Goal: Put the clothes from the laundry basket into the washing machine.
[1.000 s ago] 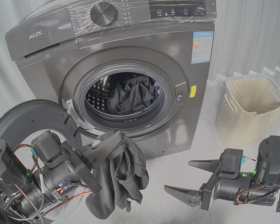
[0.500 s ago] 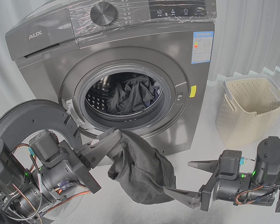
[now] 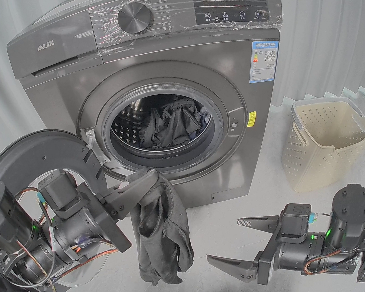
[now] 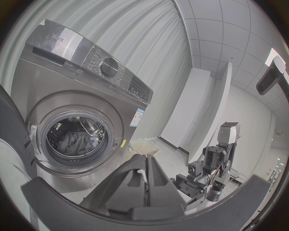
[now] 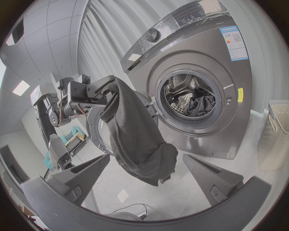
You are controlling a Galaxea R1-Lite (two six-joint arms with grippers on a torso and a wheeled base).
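Head view, from the left: the washing machine's round door (image 3: 33,154) stands swung open at the machine's front left corner. Just beside it, the left gripper (image 3: 148,177) has its fingers clamped together on a dark grey garment (image 3: 162,234). The garment hangs limp below the drum opening, in front of the washing machine (image 3: 151,67) and not inside it. More dark clothes (image 3: 172,125) lie heaped in the drum. Lower, over the floor (image 3: 246,202), the right gripper (image 3: 225,240) holds nothing — its fingers are spread wide apart, near the hanging garment without touching it. The cream laundry basket (image 3: 328,144) stands on the floor beside the machine's right side.
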